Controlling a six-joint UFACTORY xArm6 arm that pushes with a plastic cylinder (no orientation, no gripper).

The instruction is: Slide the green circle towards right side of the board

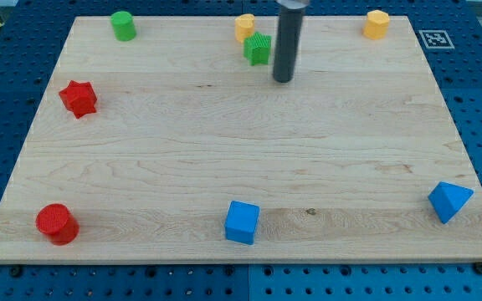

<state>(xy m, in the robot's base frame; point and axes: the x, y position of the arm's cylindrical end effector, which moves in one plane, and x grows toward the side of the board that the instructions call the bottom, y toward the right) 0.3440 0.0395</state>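
The green circle (123,25) stands near the board's top edge at the view's left. My tip (283,80) rests on the board near the top middle, far to the right of the green circle and not touching it. A second green block (258,48), star-shaped, sits just left of and slightly above my tip, with a small gap between them.
A yellow block (244,27) sits just above the star-shaped green block. Another yellow block (376,24) is at the top right. A red star (78,99) and a red circle (57,223) are at the left. A blue cube (242,221) and a blue triangle (449,201) are along the bottom.
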